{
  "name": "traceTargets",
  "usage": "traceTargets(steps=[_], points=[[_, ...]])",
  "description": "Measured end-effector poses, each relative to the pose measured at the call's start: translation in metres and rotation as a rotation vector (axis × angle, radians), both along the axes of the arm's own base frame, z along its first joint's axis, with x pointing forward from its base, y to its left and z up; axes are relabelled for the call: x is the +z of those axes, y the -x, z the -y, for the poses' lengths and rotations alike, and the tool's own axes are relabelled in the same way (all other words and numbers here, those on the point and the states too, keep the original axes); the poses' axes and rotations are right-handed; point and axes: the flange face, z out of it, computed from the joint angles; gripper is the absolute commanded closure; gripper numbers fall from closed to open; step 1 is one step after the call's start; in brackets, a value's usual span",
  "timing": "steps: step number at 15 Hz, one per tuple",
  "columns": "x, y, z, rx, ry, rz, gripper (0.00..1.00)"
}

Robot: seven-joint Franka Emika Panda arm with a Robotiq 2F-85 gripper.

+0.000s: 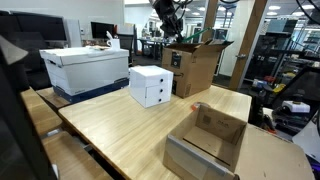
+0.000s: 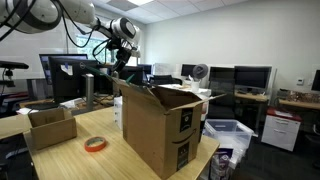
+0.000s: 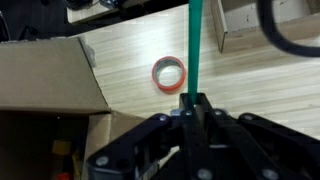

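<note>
In the wrist view my gripper (image 3: 192, 104) is shut on a thin green rod (image 3: 192, 45) that sticks straight out from between the jaws. To the left of the rod a red tape roll (image 3: 169, 75) lies flat on the wooden table (image 3: 260, 90). An open flap of the tall cardboard box (image 3: 45, 75) fills the left of that view, and the box's dark inside shows below it. In both exterior views the gripper (image 1: 168, 26) (image 2: 122, 56) hangs near the top of the open tall box (image 1: 196, 62) (image 2: 160, 122). The tape roll (image 2: 95, 144) lies on the table beside that box.
A small white box (image 1: 150, 86) and a large white-and-blue bin (image 1: 86, 68) stand on the table. A shallow open cardboard box (image 1: 207, 140) (image 2: 50, 126) sits near the table's edge. Desks with monitors (image 2: 250, 76) line the room behind.
</note>
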Motion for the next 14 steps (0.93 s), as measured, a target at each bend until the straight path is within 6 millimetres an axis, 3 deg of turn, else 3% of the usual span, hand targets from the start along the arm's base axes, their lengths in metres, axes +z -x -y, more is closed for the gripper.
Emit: traceTargets(steps=[7, 14], points=[[0.005, 0.041, 0.004, 0.002, 0.003, -0.050, 0.94], [0.036, 0.064, 0.001, 0.007, -0.050, 0.171, 0.94]])
